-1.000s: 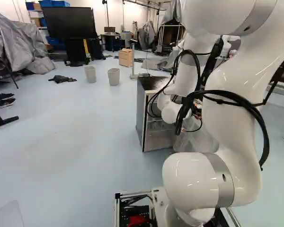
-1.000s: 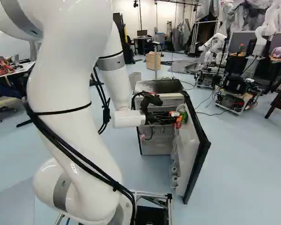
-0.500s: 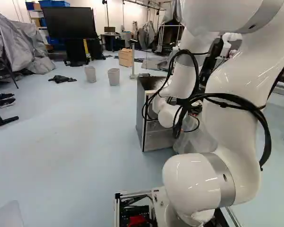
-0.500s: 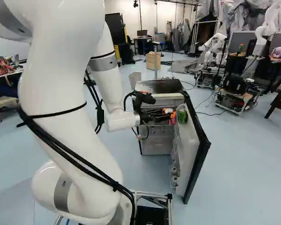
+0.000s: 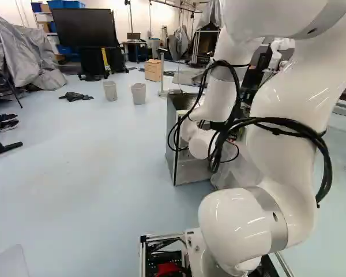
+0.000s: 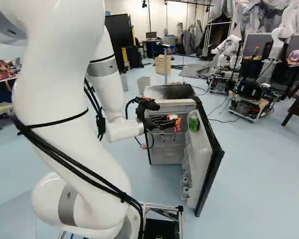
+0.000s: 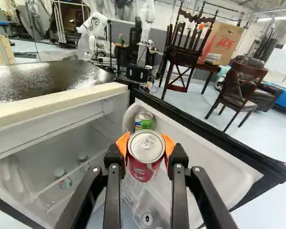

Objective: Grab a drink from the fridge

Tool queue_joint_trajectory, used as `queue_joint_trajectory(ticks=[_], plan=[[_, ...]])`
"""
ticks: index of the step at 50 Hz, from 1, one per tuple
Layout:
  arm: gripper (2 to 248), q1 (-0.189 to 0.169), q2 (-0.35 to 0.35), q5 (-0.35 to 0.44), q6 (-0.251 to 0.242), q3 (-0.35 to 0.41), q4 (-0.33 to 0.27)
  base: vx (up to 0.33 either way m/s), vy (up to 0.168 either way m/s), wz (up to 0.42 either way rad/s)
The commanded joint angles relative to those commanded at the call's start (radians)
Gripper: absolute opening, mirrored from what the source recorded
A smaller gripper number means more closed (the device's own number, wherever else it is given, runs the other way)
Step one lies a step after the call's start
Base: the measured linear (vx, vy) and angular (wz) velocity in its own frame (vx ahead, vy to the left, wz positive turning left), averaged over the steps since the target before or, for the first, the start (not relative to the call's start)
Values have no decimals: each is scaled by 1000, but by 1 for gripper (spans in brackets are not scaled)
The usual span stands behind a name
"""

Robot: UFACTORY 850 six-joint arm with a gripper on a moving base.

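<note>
the red can is clamped in the claw, with an orange pad pressed to each side. the can is held next to the inner side of the fridge door, with a small gap seen between them in the right base view. the door is swung wide open. a green can is kept by the top of the door, on its inner side. more small cans are set low down on the door, and some bottles are stood in the fridge, across from the door.

the grab looks done, so the can should now be brought away from the door, slowly and in a smooth line. it should be kept as upright as it can be, and a firm but kind squeeze should be used, so that it is not dented or dropped. the green can should not be bumped, or it could be knocked off the door. the long black wires on the arm should be kept from being caught on the door. no turn should be made until the can is well past the door's edge.
</note>
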Motion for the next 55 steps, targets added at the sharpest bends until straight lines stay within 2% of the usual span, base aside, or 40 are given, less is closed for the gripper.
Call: queue_joint_trajectory(ticks=[31,43,55], plan=[[98,77,30,0,0,14,0,0,0,0],[98,91,68,-11,0,14,0,0,0,0],[98,93,111,-69,0,19,-4,0,0,0]])
